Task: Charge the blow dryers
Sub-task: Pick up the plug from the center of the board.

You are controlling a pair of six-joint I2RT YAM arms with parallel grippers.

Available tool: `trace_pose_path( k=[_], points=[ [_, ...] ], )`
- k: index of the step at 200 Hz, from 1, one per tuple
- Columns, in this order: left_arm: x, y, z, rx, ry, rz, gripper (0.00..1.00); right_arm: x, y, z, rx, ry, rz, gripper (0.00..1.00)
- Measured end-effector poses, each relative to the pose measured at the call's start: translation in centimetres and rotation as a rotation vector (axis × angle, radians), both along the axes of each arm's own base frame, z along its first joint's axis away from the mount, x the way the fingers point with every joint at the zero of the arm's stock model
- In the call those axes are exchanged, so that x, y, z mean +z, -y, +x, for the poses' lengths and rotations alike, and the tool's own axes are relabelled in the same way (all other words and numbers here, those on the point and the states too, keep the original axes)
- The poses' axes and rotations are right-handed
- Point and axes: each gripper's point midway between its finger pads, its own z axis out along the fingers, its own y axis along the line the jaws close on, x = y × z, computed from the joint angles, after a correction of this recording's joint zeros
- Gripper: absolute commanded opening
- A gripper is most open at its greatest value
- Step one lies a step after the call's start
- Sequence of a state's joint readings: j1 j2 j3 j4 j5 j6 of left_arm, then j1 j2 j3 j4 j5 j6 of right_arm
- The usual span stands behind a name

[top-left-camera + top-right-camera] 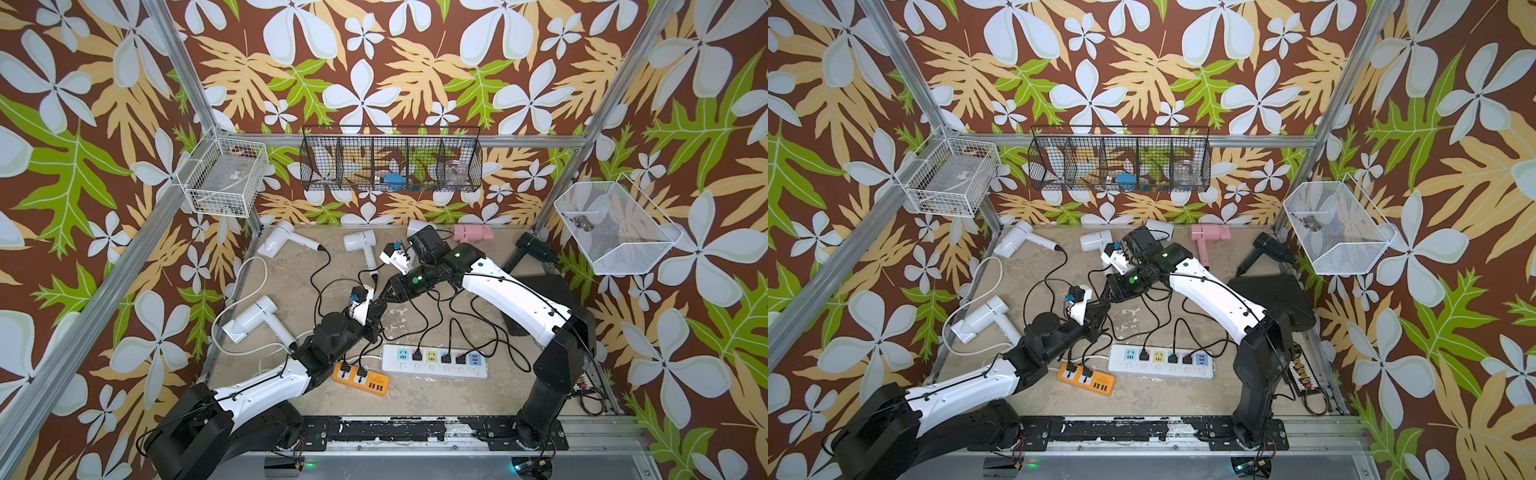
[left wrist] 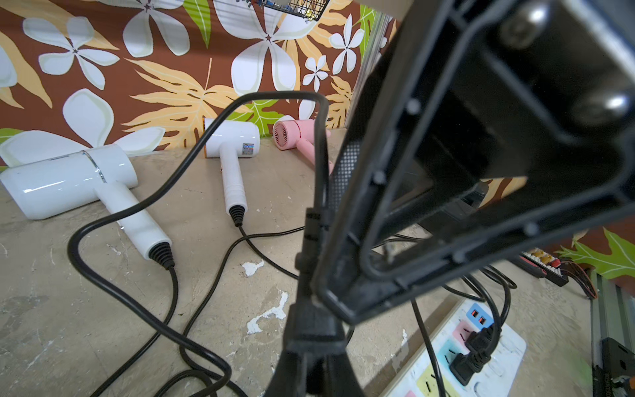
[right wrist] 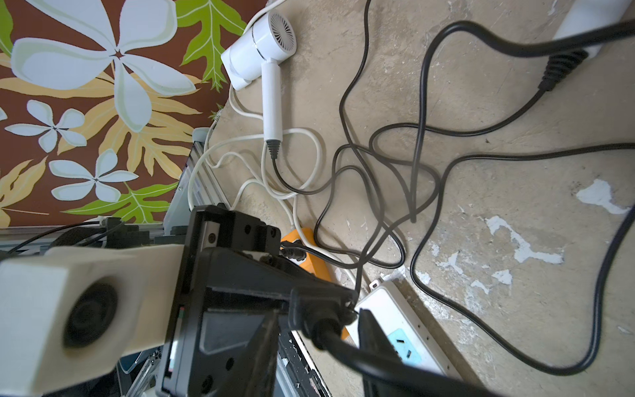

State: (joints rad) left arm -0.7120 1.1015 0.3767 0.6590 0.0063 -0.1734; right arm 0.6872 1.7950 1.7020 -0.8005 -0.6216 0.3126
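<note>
One plug (image 2: 314, 326) is unseated; the left tool (image 2: 311, 371) clamps it aloft, presumably for handover. The right tool (image 3: 318, 347) flanks it; we cannot tell its grip.

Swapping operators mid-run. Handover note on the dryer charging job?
Left gripper: shut on a plug, mid-table.
Right gripper: fingers either side of that plug; grip unclear.
White dryers: back left, back middle, left side, one partly behind the right arm. Pink dryer and black dryer at back right.
Done: five plugs seated, two in the orange strip, three in the white strip.
Left: seat the held plug; the white strip's blue socket and its yellow one look free.
</note>
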Motion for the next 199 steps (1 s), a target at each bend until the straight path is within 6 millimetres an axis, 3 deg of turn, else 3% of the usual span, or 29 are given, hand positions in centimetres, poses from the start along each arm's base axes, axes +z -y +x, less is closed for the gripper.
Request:
trace_pose_path(
  k=[61,94,104,119,151,171,199],
  points=[
    [0.0,0.2,-0.2,0.001,0.017,0.019,0.0,-0.5,-0.2,0.0,0.006,-0.013,-0.004,0.3],
    [-0.3,0.2,-0.3,0.002,0.014,0.033,0.0,-0.5,-0.3,-0.2,0.008,-0.024,0.005,0.03],
    [-0.4,0.2,-0.3,0.001,0.011,0.04,0.0,-0.5,-0.2,-0.3,0.008,-0.028,0.008,0.0],
    [-0.4,0.2,-0.4,-0.003,0.009,0.041,0.23,-0.5,0.0,-0.6,0.004,-0.031,0.01,0.0],
    [0.4,-0.4,-0.8,0.011,0.027,0.011,0.6,0.0,0.8,-0.8,-0.018,0.015,0.011,0.0],
    [0.8,-1.0,-1.0,0.03,0.043,-0.004,0.76,0.4,1.8,-0.8,-0.052,0.064,0.006,0.0],
    [1.2,-1.8,-1.1,0.064,0.056,-0.022,0.89,0.9,3.7,-0.9,-0.128,0.141,-0.016,0.0]
  ],
)
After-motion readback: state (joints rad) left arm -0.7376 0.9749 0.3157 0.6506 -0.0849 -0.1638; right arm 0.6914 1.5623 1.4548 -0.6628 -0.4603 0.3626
